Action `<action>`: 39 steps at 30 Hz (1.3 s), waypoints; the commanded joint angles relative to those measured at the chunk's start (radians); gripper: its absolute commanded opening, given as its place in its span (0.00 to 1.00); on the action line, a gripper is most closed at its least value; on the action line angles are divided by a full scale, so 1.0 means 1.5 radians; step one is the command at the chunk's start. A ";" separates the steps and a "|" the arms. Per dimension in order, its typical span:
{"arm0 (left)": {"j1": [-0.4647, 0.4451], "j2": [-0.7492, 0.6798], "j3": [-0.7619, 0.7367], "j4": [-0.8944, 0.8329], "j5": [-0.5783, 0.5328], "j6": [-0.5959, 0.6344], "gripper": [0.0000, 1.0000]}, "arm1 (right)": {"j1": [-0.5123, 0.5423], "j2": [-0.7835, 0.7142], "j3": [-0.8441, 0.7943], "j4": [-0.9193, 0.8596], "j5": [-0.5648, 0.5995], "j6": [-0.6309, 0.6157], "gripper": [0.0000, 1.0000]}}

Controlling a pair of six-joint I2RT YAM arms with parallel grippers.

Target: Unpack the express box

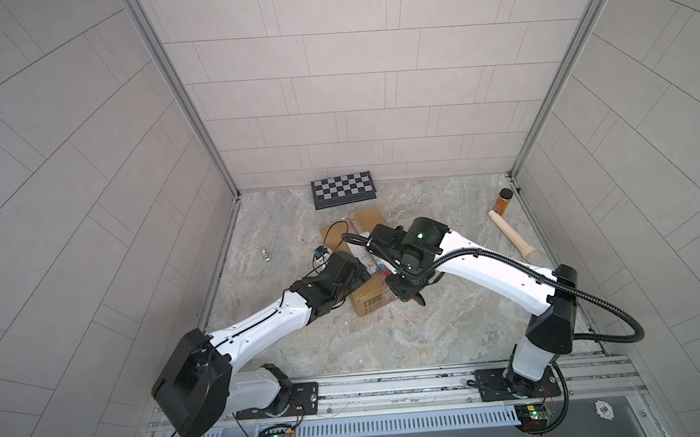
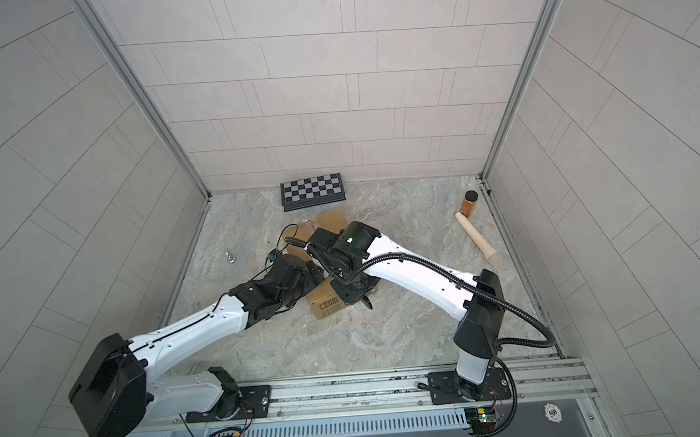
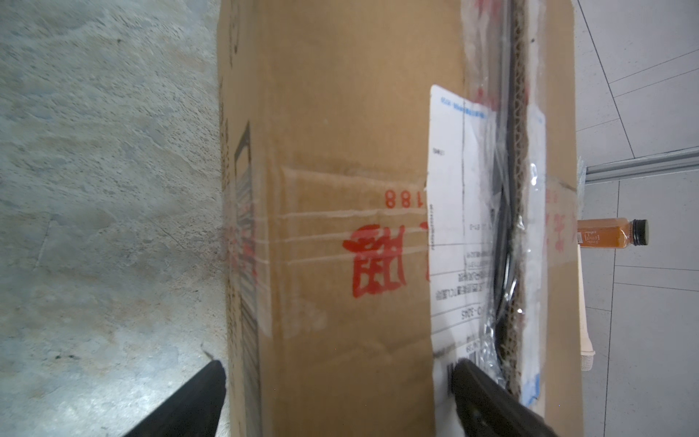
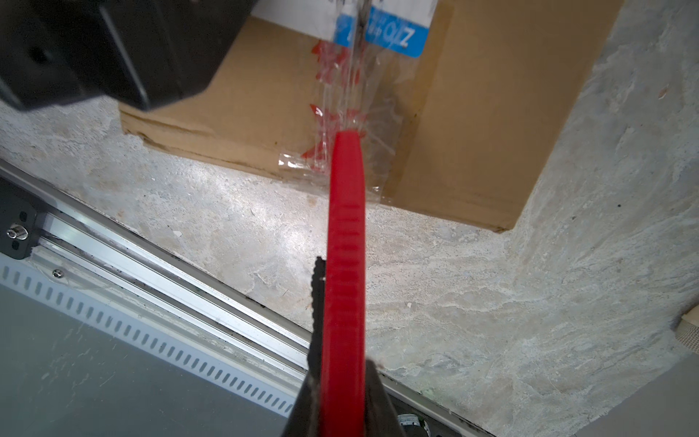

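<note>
The brown corrugated cardboard express box (image 1: 371, 220) lay on the marbled grey worktop (image 1: 430, 331) between the two arms, its flaps not yet lifted. The right gripper (image 4: 342, 333) had its jaws narrow, clamped on a long red ribbed plastic cutter (image 4: 346, 212). The cutter's tip met the clear tape (image 4: 340, 113) where it wrapped over the box's end edge. The left gripper (image 3: 338, 365) had its jaws wide and held nothing. One finger stood over the worktop beside the box, the other over the white shipping label (image 3: 454, 227).

To do the cut well, the tip should probably stay shallow and follow the tape line. The left jaws would need to press on the box so it does not slide, with the finger near the seam kept out of the cutter's path.

No blade could be seen, and the contents were hidden. In both top views the arms covered the box's middle. A dark gap ran along the top seam (image 3: 514, 189), which suggested the tape there was already slit, but crumpled film made that uncertain. Whether the left fingers touched the cardboard could not be told.
</note>
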 commanded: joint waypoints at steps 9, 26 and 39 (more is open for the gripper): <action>-0.004 0.005 -0.056 -0.128 0.007 0.038 0.96 | -0.008 0.094 0.037 0.041 -0.036 -0.039 0.00; -0.003 -0.002 -0.071 -0.126 0.007 0.050 0.97 | -0.034 -0.036 0.062 -0.036 0.012 -0.011 0.00; 0.141 -0.159 0.024 -0.153 0.086 0.265 1.00 | -0.150 -0.102 -0.064 0.064 0.034 -0.020 0.00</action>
